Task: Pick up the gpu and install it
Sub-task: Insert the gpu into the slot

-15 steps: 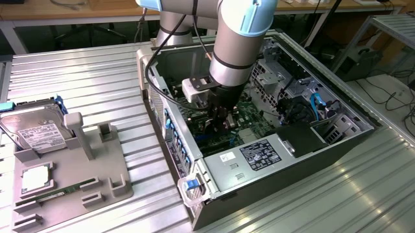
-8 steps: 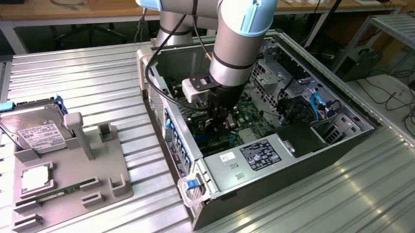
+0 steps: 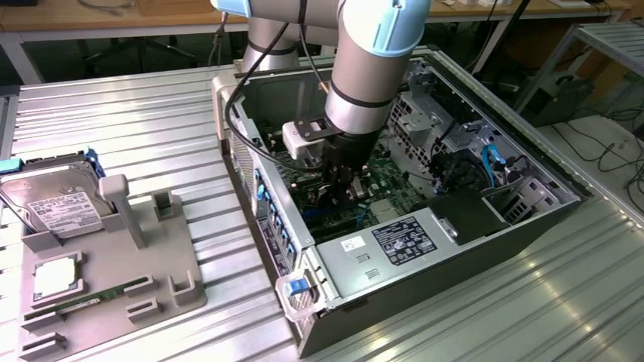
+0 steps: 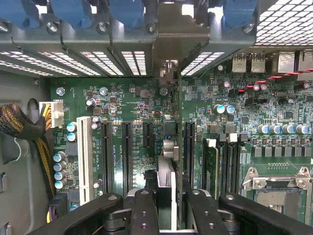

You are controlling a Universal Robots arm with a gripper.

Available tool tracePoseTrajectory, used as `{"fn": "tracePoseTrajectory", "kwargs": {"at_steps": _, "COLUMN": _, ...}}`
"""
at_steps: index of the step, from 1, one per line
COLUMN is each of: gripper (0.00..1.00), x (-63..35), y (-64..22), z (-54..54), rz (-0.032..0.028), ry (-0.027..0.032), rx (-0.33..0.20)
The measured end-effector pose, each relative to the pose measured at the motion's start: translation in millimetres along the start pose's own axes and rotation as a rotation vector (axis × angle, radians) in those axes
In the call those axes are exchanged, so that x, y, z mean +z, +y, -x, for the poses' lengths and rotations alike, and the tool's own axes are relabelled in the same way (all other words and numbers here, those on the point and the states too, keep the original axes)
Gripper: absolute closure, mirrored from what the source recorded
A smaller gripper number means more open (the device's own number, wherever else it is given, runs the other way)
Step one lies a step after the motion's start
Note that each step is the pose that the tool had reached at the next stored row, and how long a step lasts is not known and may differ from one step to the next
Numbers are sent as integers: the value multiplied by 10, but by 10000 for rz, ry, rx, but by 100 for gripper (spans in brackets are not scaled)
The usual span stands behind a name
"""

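Arm's reaching down into the open PC case [image 3: 523, 219]. Up close, the gripper [image 4: 168, 205] is clamped on the gpu [image 4: 168, 147], held edge-on over the motherboard [image 4: 132, 98] slots, looks like right at one. Outside, the hard drive [image 3: 56, 200] sits on its tray [image 3: 151, 264].

The gpu [image 4: 172, 147], a thin dark card seen edge-on, stands upright over the green motherboard [image 4: 132, 98], its metal bracket at the case's rear wall.
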State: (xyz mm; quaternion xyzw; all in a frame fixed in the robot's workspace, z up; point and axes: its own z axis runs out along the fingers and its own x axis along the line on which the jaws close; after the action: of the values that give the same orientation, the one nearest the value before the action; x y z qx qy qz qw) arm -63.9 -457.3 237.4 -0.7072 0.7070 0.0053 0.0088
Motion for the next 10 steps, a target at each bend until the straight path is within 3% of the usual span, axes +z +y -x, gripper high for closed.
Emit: {"fn": "tracePoseTrajectory", "kwargs": {"at_steps": 10, "gripper": 72, "x": 47, "y": 0, "z": -1, "rz": 0, "ry": 0, "rx": -2}}
